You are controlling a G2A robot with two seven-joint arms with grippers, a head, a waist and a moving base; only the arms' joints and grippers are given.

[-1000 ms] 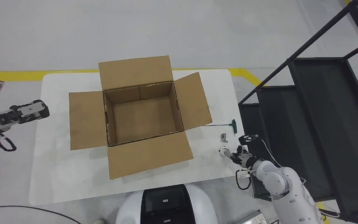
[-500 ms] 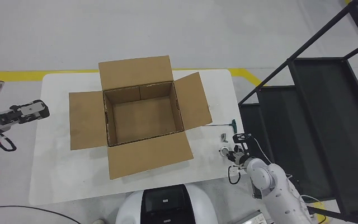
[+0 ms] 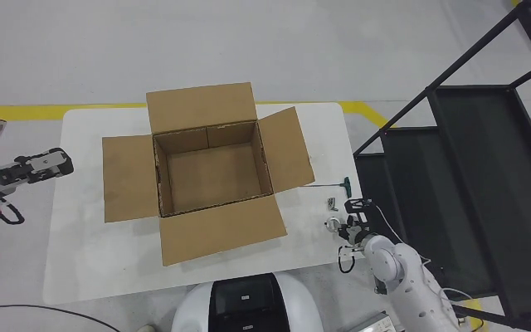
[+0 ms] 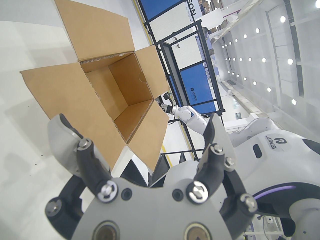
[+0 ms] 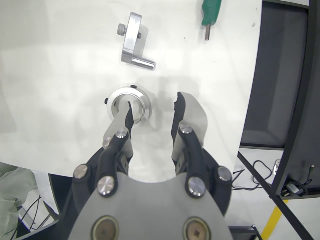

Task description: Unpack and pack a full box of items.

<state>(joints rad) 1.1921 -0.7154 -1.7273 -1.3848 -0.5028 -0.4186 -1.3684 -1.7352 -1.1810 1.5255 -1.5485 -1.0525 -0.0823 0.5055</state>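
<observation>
Right gripper (image 5: pixel 153 99): closing, jaws about half open. It sits low over the table's right edge, close to the near right corner (image 3: pixel 338 226). One finger tip dips into the hole of the metal ring. The other finger (image 5: pixel 180 111) stands outside the ring over bare table. Whether a pad touches the ring cannot be told.
Left gripper (image 4: pixel 137 123): released and holding nothing, jaws wide apart. It is just off the table's left edge, about halfway along it (image 3: pixel 60 163), facing the box.
Box (image 3: pixel 129 178): brown cardboard, upright in the middle of the table, all four flaps folded out. The far flap reaches past the far edge, and the near flap lies toward the near edge. The left wrist view shows bare inner walls (image 4: pixel 120 88).
Metal ring (image 5: pixel 128 107): shiny collar lying flat on the table by the right edge (image 3: pixel 332 222), well apart from the box.
Metal bracket (image 5: pixel 133 43): small L-shaped piece with a screw head, lying near the ring on its far side (image 3: pixel 331 202).
Hex key (image 5: pixel 212 1): green T-handle at the right edge, steel shaft pointing toward the box's right flap (image 3: pixel 348 187).
Table (image 3: pixel 83 249): white, with rounded corners.
</observation>
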